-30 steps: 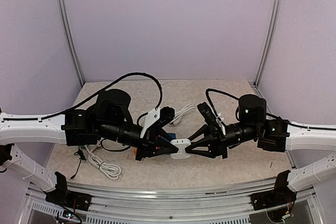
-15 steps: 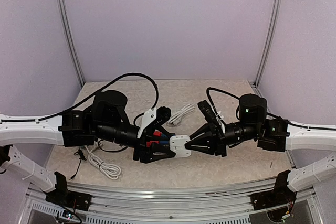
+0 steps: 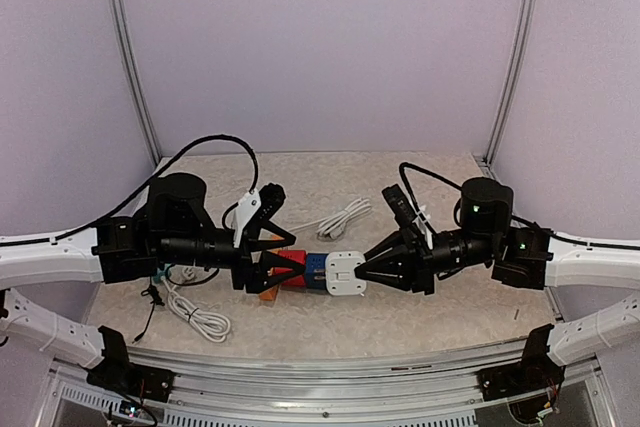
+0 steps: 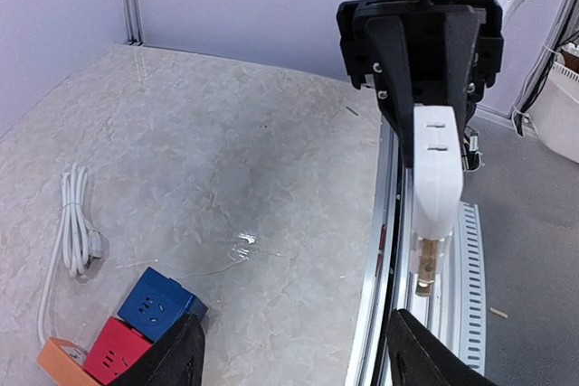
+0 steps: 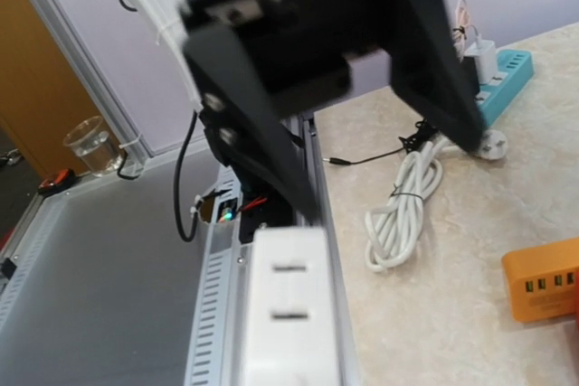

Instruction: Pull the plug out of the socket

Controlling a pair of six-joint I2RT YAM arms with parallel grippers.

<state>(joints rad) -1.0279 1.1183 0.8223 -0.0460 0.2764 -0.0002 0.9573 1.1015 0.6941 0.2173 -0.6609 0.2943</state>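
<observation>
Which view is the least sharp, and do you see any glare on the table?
Right wrist view: the least sharp, as the white plug close to the lens is out of focus, while the coiled cable behind it is clearer. Left wrist view: mostly sharp, with one small bright glare spot on the table. Top view: evenly lit, only soft shadows, no glare.

Left tool [image 3: 288, 257] gapes wide open, right tool [image 3: 360, 273] apparently clamped shut, tips facing.
</observation>
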